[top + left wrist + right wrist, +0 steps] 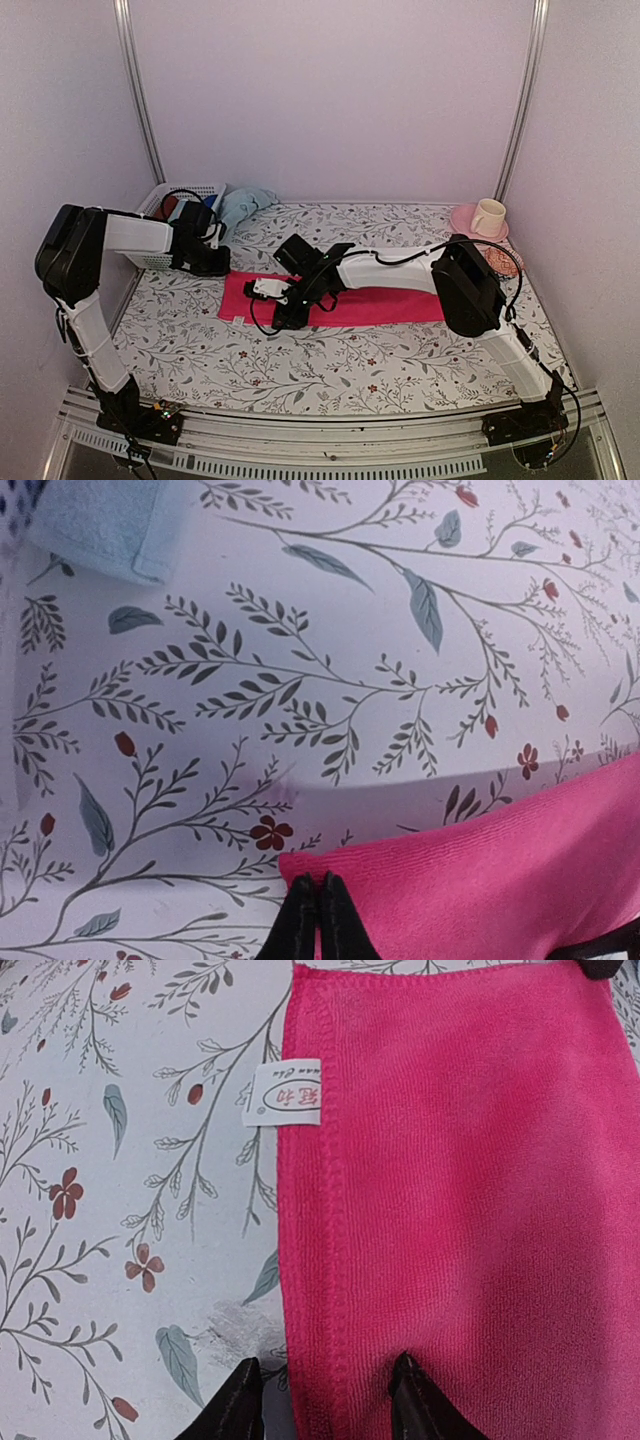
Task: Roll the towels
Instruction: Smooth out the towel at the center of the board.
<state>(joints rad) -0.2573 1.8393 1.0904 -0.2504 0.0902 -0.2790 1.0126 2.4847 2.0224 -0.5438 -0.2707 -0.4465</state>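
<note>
The pink towel (380,303) lies flat across the middle of the table (300,370), and the pale blue towel (245,205) sits bunched at 11 o'clock. I judge I'm at the start of the first roll. The right gripper (325,1370) straddles the pink towel's 6 o'clock hem, jaws apart. The left gripper (318,920) is at the 10 o'clock corner, jaws together, perhaps nipping cloth; the view is too tight to say. Next I need both corners pinched, then folded toward 3 o'clock.
</note>
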